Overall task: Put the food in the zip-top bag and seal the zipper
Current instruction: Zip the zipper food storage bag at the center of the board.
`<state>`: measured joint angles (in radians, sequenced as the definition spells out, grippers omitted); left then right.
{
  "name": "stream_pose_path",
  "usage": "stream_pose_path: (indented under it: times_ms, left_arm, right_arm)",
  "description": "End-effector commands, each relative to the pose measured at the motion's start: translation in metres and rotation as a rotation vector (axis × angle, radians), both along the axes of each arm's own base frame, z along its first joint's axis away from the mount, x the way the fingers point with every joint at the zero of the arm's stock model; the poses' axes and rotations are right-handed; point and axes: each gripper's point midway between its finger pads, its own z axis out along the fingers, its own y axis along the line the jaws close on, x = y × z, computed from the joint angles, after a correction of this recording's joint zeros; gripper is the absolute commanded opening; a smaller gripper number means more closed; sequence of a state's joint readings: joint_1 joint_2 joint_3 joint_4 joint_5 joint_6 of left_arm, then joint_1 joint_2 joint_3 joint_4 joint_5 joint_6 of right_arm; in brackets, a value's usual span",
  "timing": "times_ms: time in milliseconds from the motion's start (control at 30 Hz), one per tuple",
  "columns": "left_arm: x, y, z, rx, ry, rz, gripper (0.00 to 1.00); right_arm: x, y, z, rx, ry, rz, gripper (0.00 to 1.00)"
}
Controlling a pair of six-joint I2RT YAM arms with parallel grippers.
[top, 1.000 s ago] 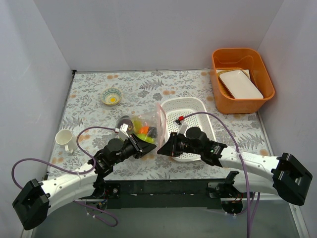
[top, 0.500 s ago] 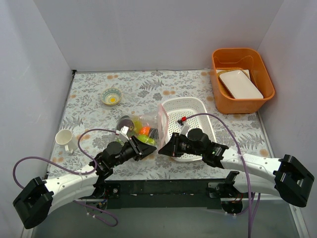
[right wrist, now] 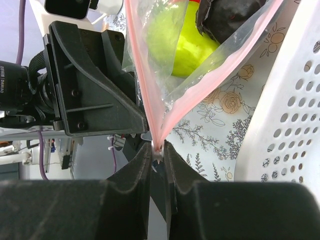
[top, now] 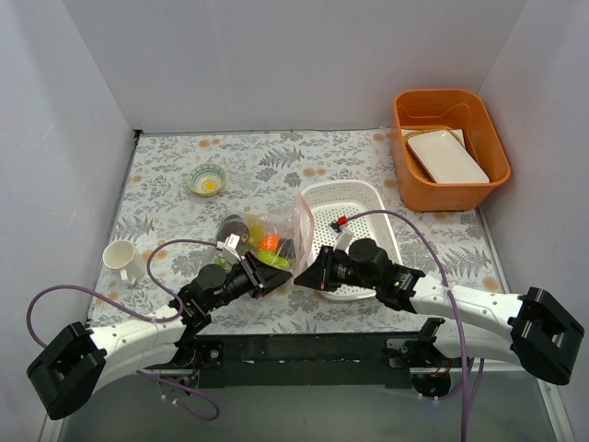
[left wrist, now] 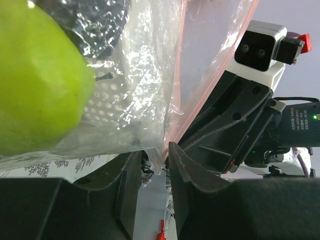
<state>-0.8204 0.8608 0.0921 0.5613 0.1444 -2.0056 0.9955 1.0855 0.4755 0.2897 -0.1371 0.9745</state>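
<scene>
The zip-top bag [top: 262, 232] lies left of the white basket with the food inside: an orange [top: 267, 242], a dark plum [top: 234, 225] and a green pear [left wrist: 40, 85]. The pear [right wrist: 180, 35] and a dark fruit [right wrist: 225, 15] also show through the plastic in the right wrist view. My right gripper [right wrist: 158, 148] is shut on the near end of the pink zipper [right wrist: 145, 90]. In the top view the right gripper [top: 300, 276] sits at the bag's near corner. Facing it, my left gripper [left wrist: 154, 153] is open, with a loose bag corner [left wrist: 159, 159] hanging between the jaws.
A white perforated basket [top: 354, 198] stands right of the bag. An orange bin [top: 488, 138] holding a white plate is at the back right. A white cup [top: 120, 258] is at the left and a small bowl [top: 207, 178] further back.
My left jaws have parted and let go of the bag corner, and that gripper has stayed almost in place. The right gripper keeps its hold on the zipper end.
</scene>
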Motion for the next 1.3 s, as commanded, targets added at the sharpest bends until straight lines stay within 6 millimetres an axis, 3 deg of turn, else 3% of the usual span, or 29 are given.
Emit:
stream_pose_path:
  times_ms: [0, 300, 433, 800, 1133, 1267]
  left_arm:
    - [-0.002, -0.004, 0.012, -0.095, 0.088, 0.001, 0.28]
    - [-0.009, -0.001, 0.005, -0.095, 0.106, -0.008, 0.39]
    - [-0.01, -0.003, 0.004, -0.097, 0.109, -0.015, 0.38]
    - [-0.005, -0.01, 0.012, -0.106, 0.087, -0.016, 0.26]
    - [0.0, -0.01, 0.014, -0.118, 0.085, 0.004, 0.2]
    - [0.002, -0.011, 0.016, -0.112, 0.085, 0.012, 0.0]
  right_arm:
    - [0.004, 0.005, 0.016, 0.059, -0.027, -0.014, 0.11]
    - [0.007, 0.004, 0.017, 0.062, -0.028, -0.034, 0.11]
    - [0.008, 0.005, 0.018, 0.055, -0.03, -0.032, 0.11]
    - [0.007, 0.005, 0.017, 0.051, -0.021, -0.029, 0.1]
    - [0.003, 0.005, 0.014, 0.04, -0.009, -0.016, 0.09]
    - [0.003, 0.003, 0.011, 0.032, -0.001, -0.019, 0.09]
